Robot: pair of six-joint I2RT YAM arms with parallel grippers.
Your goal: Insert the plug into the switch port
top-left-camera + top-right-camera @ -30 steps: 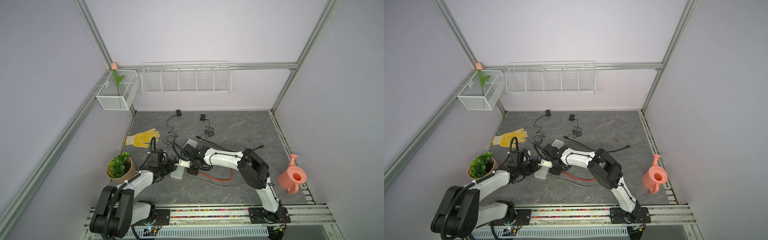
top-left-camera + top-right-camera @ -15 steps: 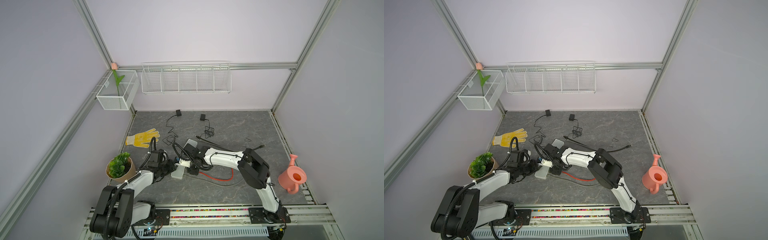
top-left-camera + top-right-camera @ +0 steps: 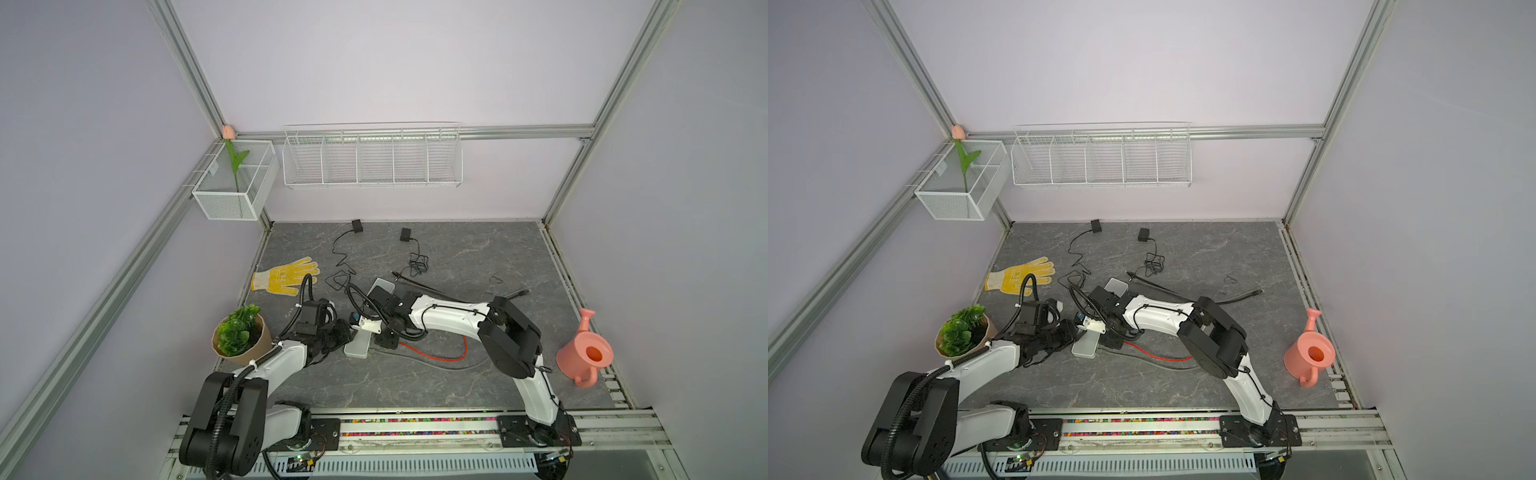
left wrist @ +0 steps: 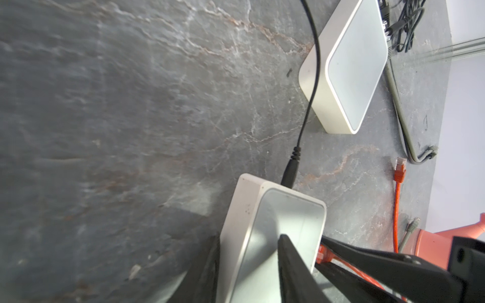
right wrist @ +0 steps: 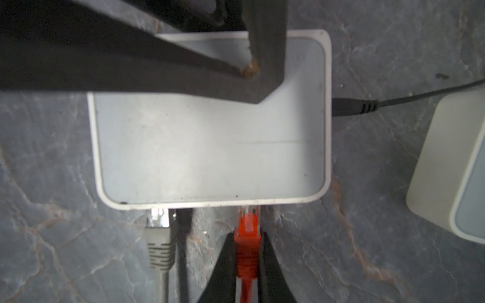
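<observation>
- Orange network plug (image 5: 248, 223), one of two, sits mid-table with its clear tip at the port edge of a white rectangular plastic switch (image 5: 210, 147); the loose orange plug (image 4: 400, 170) lies apart.
- Right gripper (image 5: 248, 237) pinches the first plug.
- Left gripper (image 4: 249, 237) clamps that switch.
- Two switches: second white switch (image 4: 349, 68) nearby.
- One grey plug (image 5: 157, 220) and one black power plug (image 5: 349, 107) also meet the held switch.

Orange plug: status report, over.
Left claw clamped on switch. Right claw shut on orange plug, tip at port mouth, not visibly seated. Grey plug alongside, not blocking.
</observation>
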